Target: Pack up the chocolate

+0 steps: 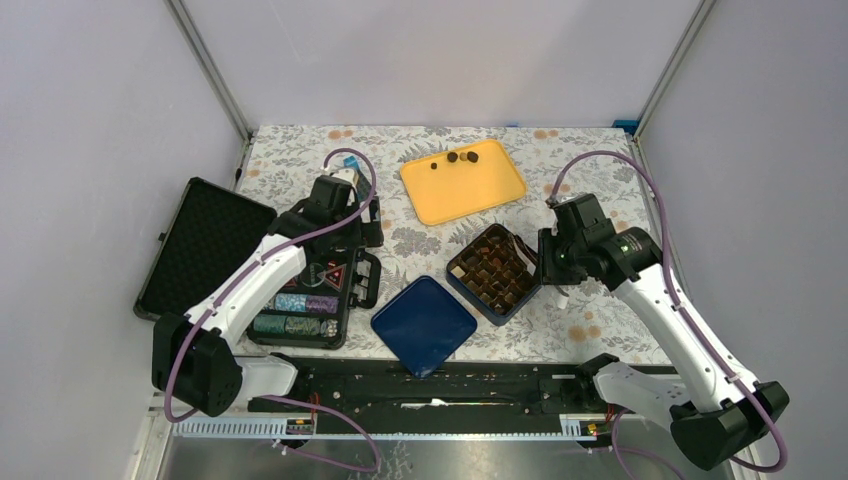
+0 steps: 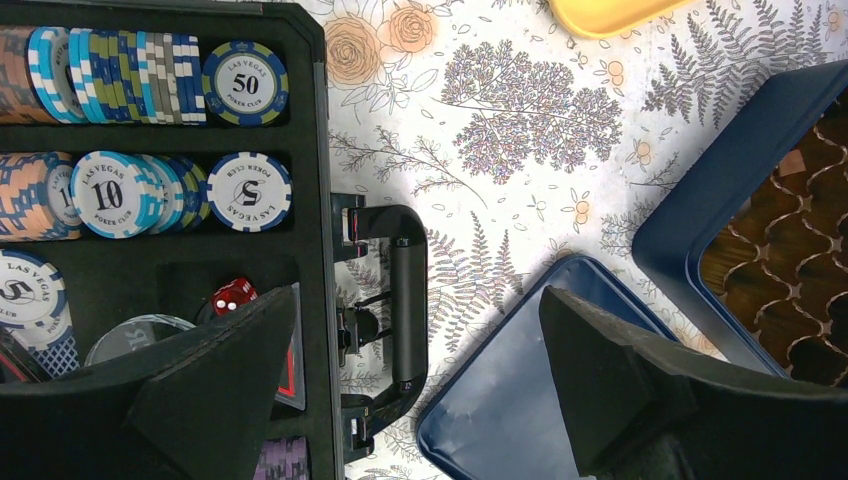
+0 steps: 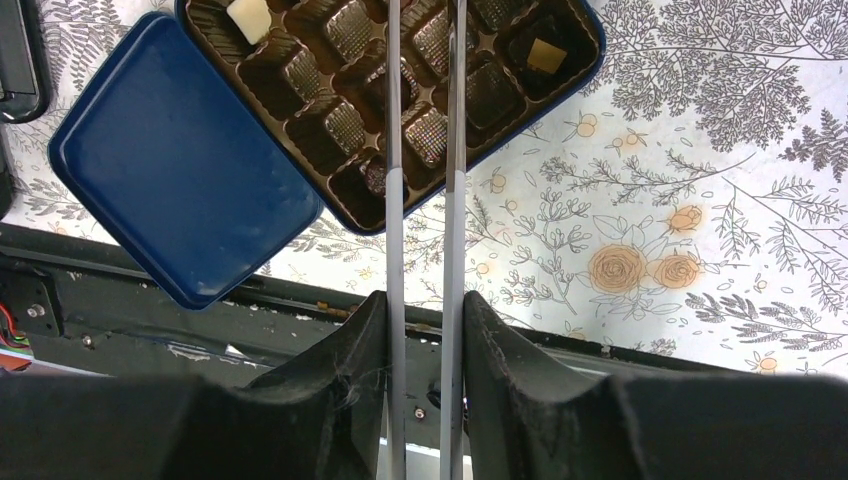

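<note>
On the tabletop (image 1: 600, 330), the tray (image 1: 470, 198) lies at the far middle with a few chocolate pieces (image 1: 462, 157) on its far part. Nearer and to the right sits the box (image 1: 473, 298), more pieces in its compartments; its lid (image 1: 423, 325) lies flat, just off its near left side. The case (image 2: 320, 150) lies at the left, chips (image 2: 140, 190) in its rows, its cover (image 1: 205, 245) spread out further left. The left end effector (image 2: 418, 300) hangs over the case's right edge. The right end effector (image 3: 425, 300) is just right of the box, and the tongs (image 3: 395, 150) between its fingers reach over the compartments
</note>
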Motion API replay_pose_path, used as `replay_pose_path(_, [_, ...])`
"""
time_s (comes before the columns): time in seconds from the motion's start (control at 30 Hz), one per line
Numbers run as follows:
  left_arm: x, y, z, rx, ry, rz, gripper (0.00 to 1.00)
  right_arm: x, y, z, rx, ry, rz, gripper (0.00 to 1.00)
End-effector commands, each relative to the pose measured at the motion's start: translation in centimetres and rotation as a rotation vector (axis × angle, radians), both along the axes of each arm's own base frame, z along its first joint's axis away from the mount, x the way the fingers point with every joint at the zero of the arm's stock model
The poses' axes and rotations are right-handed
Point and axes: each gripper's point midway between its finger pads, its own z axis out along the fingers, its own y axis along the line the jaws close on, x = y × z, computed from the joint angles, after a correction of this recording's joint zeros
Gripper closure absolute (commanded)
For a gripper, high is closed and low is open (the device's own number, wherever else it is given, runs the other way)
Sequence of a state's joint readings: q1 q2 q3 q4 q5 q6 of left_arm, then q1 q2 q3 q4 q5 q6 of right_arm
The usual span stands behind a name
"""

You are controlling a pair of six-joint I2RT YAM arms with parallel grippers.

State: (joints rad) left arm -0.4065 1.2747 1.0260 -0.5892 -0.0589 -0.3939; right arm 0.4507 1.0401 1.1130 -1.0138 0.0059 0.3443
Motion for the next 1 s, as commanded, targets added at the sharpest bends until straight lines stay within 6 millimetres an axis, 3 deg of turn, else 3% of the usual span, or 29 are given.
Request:
replay_pose_path(0.0, [0.8, -0.5, 1.4, -0.043, -0.057, 0.007, 0.01, -0.7, 0.0, 1.4, 0.024, -0.015, 0.002, 0.84])
replay_pose_path(0.13, [0.9, -0.9, 0.9, -0.051, -0.042, 0.0, 0.01, 0.1, -1.0, 2.4, -0.034, -0.052, -0.009, 0.83])
replay_pose_path(0.37, [0.9, -0.7, 0.6, -0.043, -0.041, 0.003, 0.01, 2.0, 0.5, 2.7, 0.005, -0.072, -0.001, 0.82])
replay_pose_path(0.6, [1.2, -0.6, 0.4, -0.027, -0.036, 0.004, 0.01, 3.1, 0.1, 0.8, -0.058, -0.059, -0.006, 0.82])
replay_pose_path(0.97, [1.7, -1.0, 0.4, -0.03, -0.032, 0.0, 0.01, 2.5, -0.5, -1.1, -0.095, -0.016, 0.004, 0.8])
